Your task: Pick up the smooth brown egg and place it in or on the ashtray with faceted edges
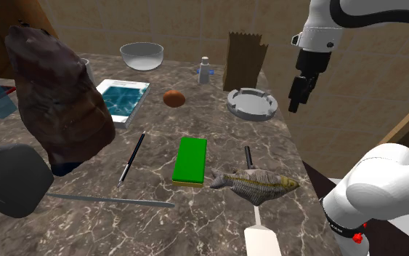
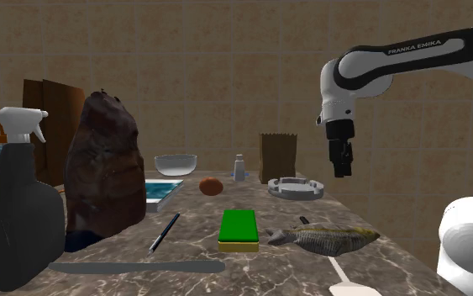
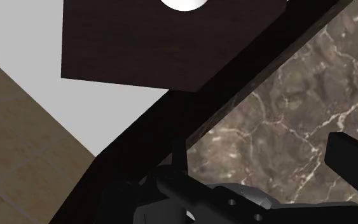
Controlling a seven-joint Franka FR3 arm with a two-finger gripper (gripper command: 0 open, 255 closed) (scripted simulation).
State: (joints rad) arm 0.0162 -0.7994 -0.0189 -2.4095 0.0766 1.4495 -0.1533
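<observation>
Jaws stand apart and empty above the counter (image 1: 195, 225) edge on the ashtray's (image 1: 252, 102) right in the shoulder view, the brown egg (image 1: 173, 98) resting on the counter beyond the ashtray's left, long axis seemingly crosswise.

Glossy white, rounded arm (image 2: 411, 55) with dark joint rings and pale "FRANKA EMIKA" lettering (image 2: 423, 46). Small red marks (image 1: 356, 234) sit at five o'clock on its dark base ring (image 1: 337, 222). It ends in an all-black two-finger gripper (image 2: 341, 172).
</observation>
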